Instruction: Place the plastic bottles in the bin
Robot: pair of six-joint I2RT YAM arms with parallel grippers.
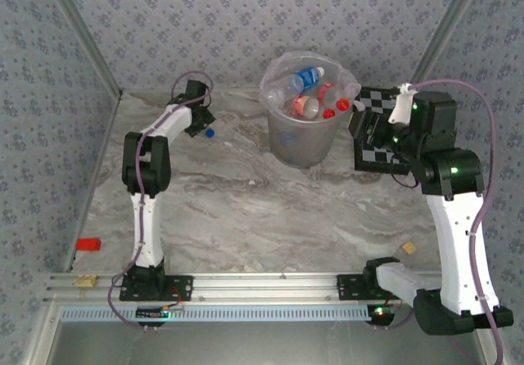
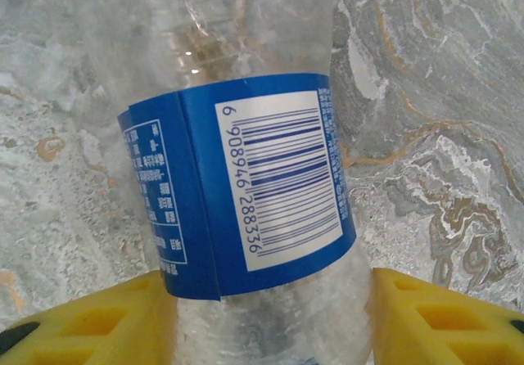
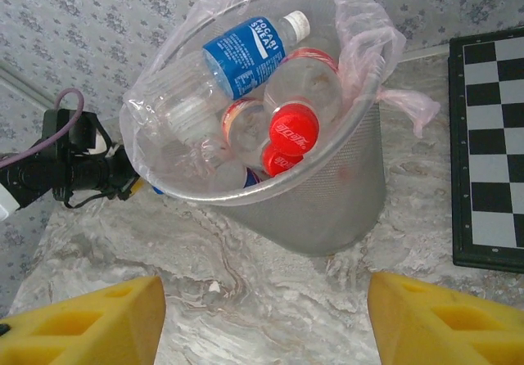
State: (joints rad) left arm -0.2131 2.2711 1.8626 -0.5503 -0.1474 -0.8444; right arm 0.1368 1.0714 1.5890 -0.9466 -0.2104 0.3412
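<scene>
Bench [image 1: 246, 209], left of the bin [image 1: 303, 148]: left hand [image 2: 270, 299] pinches a blue-labelled bottle [image 2: 270, 29], barcode [image 2: 291, 177] plain in the wrist view. Right of the bin, right hand [image 3: 266, 299] spread, empty. Inside the bin, bottles [image 3: 246, 54] heaped, red caps [image 3: 293, 129] showing.

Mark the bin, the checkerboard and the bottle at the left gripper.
bin [image 3: 327, 209]: right wrist view, grey wall.
checkerboard [image 3: 491, 136]: right wrist view, checkered face.
bottle [image 2: 262, 185]: left wrist view, barcode label.
</scene>
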